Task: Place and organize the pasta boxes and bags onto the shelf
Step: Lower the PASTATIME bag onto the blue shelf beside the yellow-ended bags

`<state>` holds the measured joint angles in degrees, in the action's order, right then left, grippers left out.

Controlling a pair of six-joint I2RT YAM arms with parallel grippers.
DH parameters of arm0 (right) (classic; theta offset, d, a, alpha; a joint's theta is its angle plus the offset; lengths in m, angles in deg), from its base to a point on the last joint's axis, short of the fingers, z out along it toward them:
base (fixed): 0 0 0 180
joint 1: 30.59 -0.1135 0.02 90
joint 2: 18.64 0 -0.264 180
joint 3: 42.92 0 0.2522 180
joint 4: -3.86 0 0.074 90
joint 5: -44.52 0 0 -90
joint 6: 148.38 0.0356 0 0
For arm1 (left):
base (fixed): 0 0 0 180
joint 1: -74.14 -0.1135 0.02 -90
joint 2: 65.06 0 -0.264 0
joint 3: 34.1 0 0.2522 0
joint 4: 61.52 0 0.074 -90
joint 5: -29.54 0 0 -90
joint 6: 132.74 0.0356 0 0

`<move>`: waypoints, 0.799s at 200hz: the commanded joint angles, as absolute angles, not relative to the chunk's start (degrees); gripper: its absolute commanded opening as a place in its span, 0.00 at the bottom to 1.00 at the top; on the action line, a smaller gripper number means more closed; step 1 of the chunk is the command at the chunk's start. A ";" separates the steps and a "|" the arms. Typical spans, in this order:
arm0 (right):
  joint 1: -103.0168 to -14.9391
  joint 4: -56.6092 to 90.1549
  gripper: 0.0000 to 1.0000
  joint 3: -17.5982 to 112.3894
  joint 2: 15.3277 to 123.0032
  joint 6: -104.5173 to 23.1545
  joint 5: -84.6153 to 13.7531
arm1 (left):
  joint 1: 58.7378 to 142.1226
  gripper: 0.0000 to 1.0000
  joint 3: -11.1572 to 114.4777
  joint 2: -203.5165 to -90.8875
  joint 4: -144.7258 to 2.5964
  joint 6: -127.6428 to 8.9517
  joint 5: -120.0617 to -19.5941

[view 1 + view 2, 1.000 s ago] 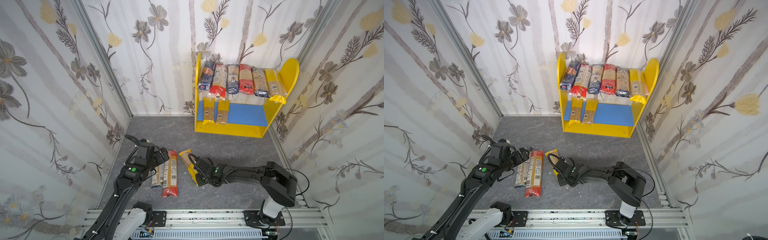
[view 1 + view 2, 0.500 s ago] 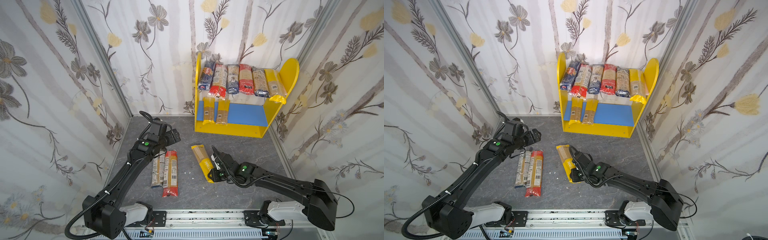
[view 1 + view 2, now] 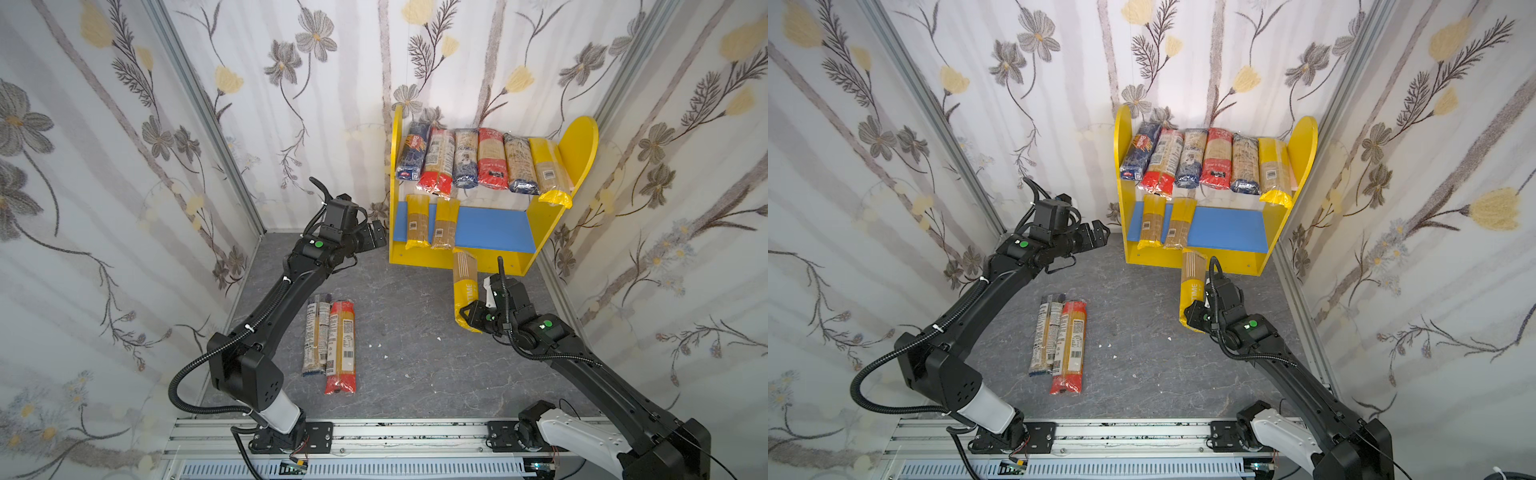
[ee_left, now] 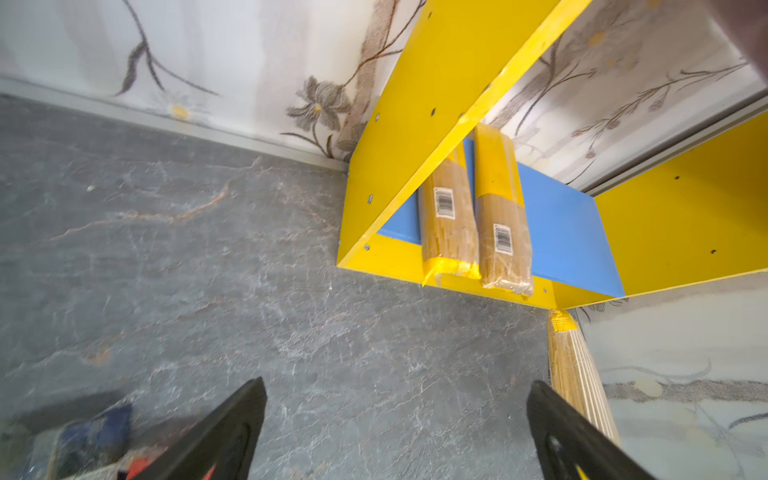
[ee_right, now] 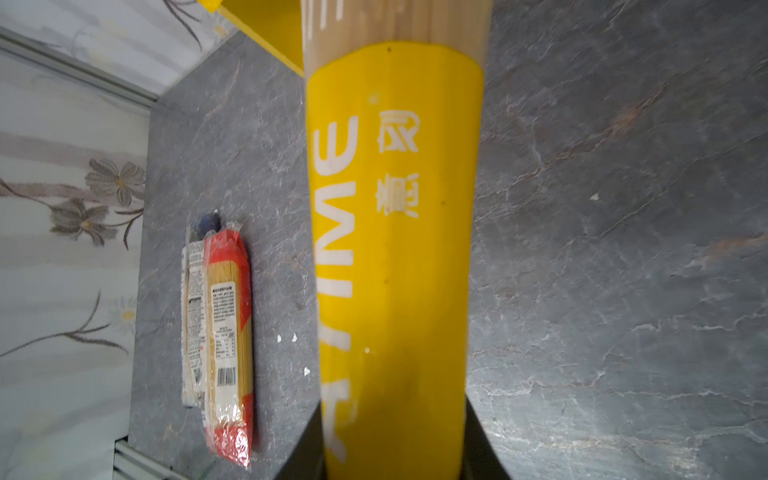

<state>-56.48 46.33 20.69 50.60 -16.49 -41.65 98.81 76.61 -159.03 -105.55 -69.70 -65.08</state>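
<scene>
While my right gripper [image 3: 470, 318] clamps the yellow "…TIME" packet [image 3: 464, 274], far tip at the shelf [image 3: 579, 141] front, I see left gripper [image 3: 375, 236] spread wide, empty, just left of shelf.

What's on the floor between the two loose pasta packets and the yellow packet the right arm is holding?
Between the loose packets and the held packet, only bare floor with white specks, in both top views.

In a top view the right hand [image 3: 1194, 318] grips a yellow spaghetti packet [image 3: 1192, 274] pointing at the shelf [image 3: 1306, 153]. The left hand [image 3: 1098, 237] hangs spread and empty. Two packets [image 3: 1061, 340] lie on the table [image 3: 1142, 374].
</scene>
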 commanded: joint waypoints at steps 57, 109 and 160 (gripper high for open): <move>-44.97 36.09 0.00 38.04 68.93 -23.32 -44.04 | 99.00 1.00 83.89 -164.62 -104.73 -63.95 -66.43; -40.67 35.37 0.00 52.31 86.60 -28.15 -40.52 | 98.49 1.00 84.35 -165.24 -104.73 -65.40 -62.56; -38.70 36.30 0.01 63.88 98.26 -30.69 -37.79 | 96.74 1.00 82.65 -163.41 -104.81 -67.44 -59.53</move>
